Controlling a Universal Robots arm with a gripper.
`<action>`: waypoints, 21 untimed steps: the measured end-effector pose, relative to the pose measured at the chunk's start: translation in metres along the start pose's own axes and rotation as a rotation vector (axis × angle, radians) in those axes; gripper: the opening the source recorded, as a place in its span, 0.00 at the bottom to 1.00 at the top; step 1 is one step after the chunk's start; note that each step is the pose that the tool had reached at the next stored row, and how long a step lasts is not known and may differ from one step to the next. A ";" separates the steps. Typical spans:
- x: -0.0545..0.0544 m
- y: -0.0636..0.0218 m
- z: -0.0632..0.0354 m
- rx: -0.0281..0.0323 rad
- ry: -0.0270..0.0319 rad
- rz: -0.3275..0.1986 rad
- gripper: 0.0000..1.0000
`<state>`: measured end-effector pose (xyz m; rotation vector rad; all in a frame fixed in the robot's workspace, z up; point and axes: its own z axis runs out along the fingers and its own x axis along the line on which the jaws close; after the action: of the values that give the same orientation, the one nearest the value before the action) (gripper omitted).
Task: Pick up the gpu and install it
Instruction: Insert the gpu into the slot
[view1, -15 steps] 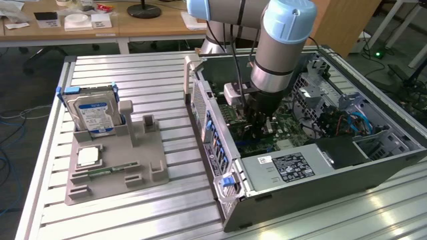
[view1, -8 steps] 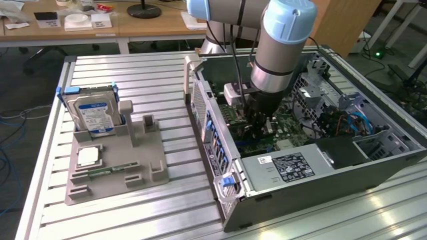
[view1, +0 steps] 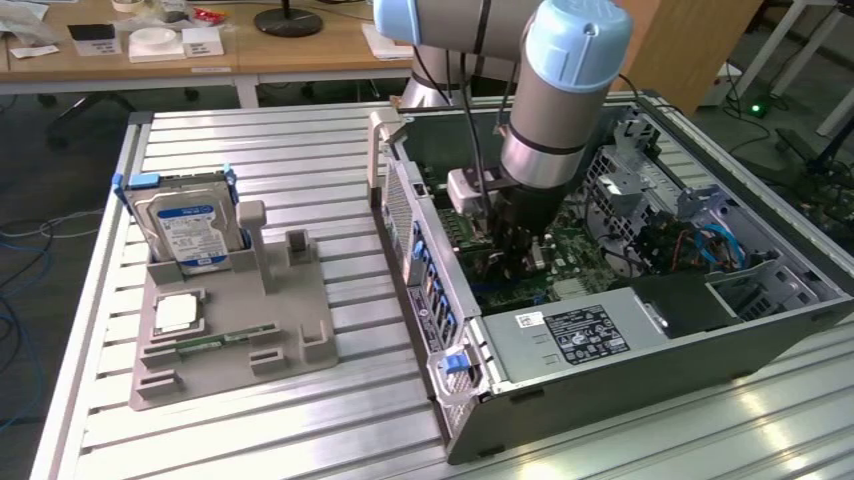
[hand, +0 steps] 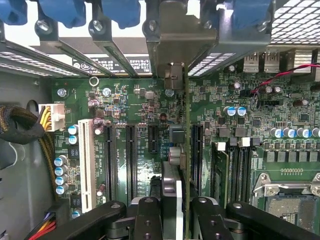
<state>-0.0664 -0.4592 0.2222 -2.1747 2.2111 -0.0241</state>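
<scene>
The gpu (hand: 186, 125) appears edge-on as a thin upright card, and my gripper (hand: 177, 217) is shut on it, one dark finger on either side. Its metal bracket (hand: 172, 45) reaches the case's rear slot openings under the blue clips. The card stands over the green motherboard (hand: 125, 100), between the black expansion slots (hand: 131, 160). Whether its lower edge sits in a slot I cannot tell. In the exterior view my gripper (view1: 514, 250) is low inside the open computer case (view1: 441, 300), with the arm coming straight down from above.
A grey holder (view1: 294, 300) on the slatted table at the exterior view's left carries a silver hard drive (view1: 187, 225), a small green memory stick (view1: 220, 340) and a square chip (view1: 178, 313). The power supply (view1: 587, 335), cables (hand: 20, 125) and memory slots (hand: 240, 165) crowd the case.
</scene>
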 end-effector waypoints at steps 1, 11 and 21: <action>0.000 0.0000 0.0005 -0.0001 0.0000 0.000 0.28; 0.000 0.0001 0.0022 -0.0007 -0.0003 0.000 0.28; 0.000 0.0001 0.0043 -0.0005 -0.0003 0.000 0.28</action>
<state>-0.0663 -0.4591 0.2179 -2.1749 2.2111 -0.0232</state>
